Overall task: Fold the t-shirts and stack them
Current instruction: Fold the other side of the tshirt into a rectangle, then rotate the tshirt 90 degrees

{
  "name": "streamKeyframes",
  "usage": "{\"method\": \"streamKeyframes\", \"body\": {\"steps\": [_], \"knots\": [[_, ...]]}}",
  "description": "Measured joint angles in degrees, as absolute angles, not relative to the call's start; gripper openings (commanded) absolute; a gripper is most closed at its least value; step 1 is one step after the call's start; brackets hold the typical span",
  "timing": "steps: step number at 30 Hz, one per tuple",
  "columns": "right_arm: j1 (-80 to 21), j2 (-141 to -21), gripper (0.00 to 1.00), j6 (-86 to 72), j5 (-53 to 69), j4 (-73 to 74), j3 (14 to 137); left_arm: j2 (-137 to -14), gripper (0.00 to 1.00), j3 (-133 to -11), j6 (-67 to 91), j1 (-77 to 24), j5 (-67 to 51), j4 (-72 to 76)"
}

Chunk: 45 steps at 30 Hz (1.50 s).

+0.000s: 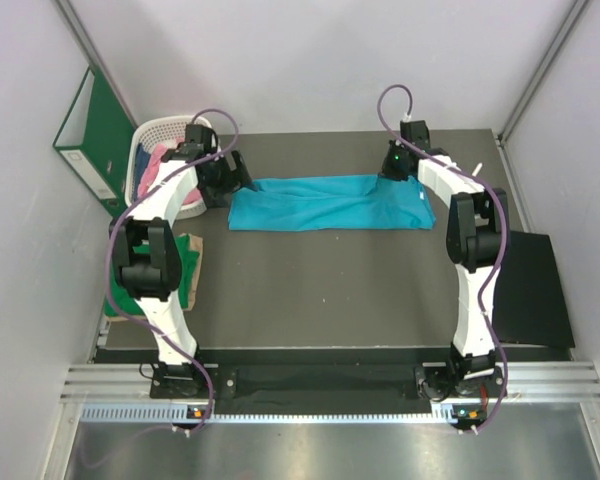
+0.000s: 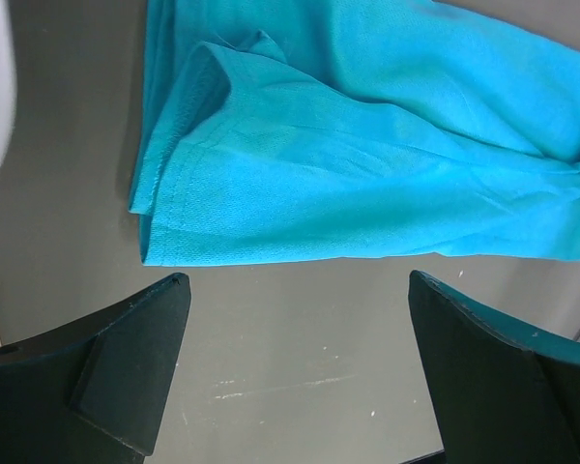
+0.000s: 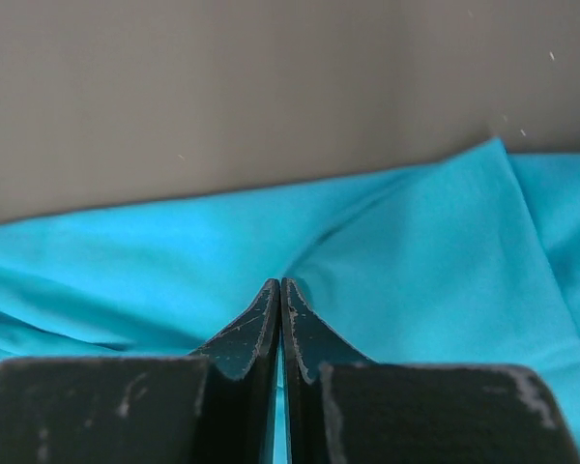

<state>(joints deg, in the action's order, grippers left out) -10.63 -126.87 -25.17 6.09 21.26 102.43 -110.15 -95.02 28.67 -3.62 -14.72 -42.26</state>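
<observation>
- Two grippers sit at opposite ends of one teal-blue t-shirt, which lies on the dark table as a long band folded over on itself.
- The left gripper hovers just off the teal shirt's left end, its jaws spread wide and holding nothing. The doubled hem lies ahead of the fingers, apart from them, with bare table between.
- The right gripper is at the teal shirt's far edge, near its right end. Its jaws are pressed together with a thin sliver of teal cloth between them, and a crease runs out from the tips, so it pinches the shirt.
- A pink t-shirt lies bunched in a white basket just beyond the teal shirt's left end.
- A green binder stands farther out from that same end, against the wall.
- A green t-shirt lies off the teal shirt's left end on the near side, partly hidden by the left arm.
- A black mat lies off the teal shirt's right end, also on the near side.
</observation>
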Motion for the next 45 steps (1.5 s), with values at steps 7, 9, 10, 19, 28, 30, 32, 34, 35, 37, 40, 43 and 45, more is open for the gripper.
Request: {"method": "streamKeyframes", "body": {"steps": [7,9,10,19,28,30,32,34,35,37,40,43,45], "knots": [[-9.67,-124.4,0.38,-28.97,7.94,18.2,98.52,-112.51,0.99,-100.66,26.22,-6.17,-11.66,-44.69],[-8.27,-119.77,0.45,-31.24,8.62,18.46,92.2,-115.15,0.99,-104.84,25.23,-6.83,-9.76,-45.15],[-7.16,-117.27,0.49,-32.4,9.1,18.37,88.95,-116.66,0.99,-106.87,24.8,-7.16,-8.69,-45.1],[7.14,-96.4,0.61,-42.83,11.03,20.84,68.97,-133.12,0.38,-125.32,21.85,-8.58,-0.78,-48.66],[6.9,-93.93,0.62,-51.03,16.84,21.02,58.02,-137.75,0.0,-127.11,20.75,-9.02,6.02,-50.78],[6.9,-94.32,0.63,-52.36,17.67,20.91,56.66,-137.75,0.0,-127.11,20.75,-9.08,7.07,-50.81],[6.9,-95.33,0.63,-53.63,18.41,20.45,56.18,-137.75,0.0,-127.11,20.75,-9.13,7.88,-50.78],[6.9,-96.57,0.63,-54.46,18.79,19.4,56.14,-137.75,0.0,-127.11,20.73,-9.13,8.62,-50.76],[6.9,-97.27,0.63,-54.87,18.96,18.76,56.14,-137.75,0.0,-127.11,20.73,-9.13,8.8,-50.74],[6.9,-98.83,0.63,-55.75,18.98,17.58,56.16,-137.78,0.0,-127.11,20.73,-9.13,9.17,-50.72],[6.9,-100.51,0.62,-57.08,19.57,15.75,56.16,-137.78,0.0,-127.11,20.75,-9.1,9.82,-50.7],[6.9,-101.45,0.61,-58.06,19.51,14.13,56.77,-137.78,0.0,-127.13,20.75,-9.1,10.0,-50.61],[6.87,-102.48,0.58,-58.7,19.42,12.8,57.58,-137.8,0.0,-127.13,20.78,-9.1,10.0,-50.61]]}}
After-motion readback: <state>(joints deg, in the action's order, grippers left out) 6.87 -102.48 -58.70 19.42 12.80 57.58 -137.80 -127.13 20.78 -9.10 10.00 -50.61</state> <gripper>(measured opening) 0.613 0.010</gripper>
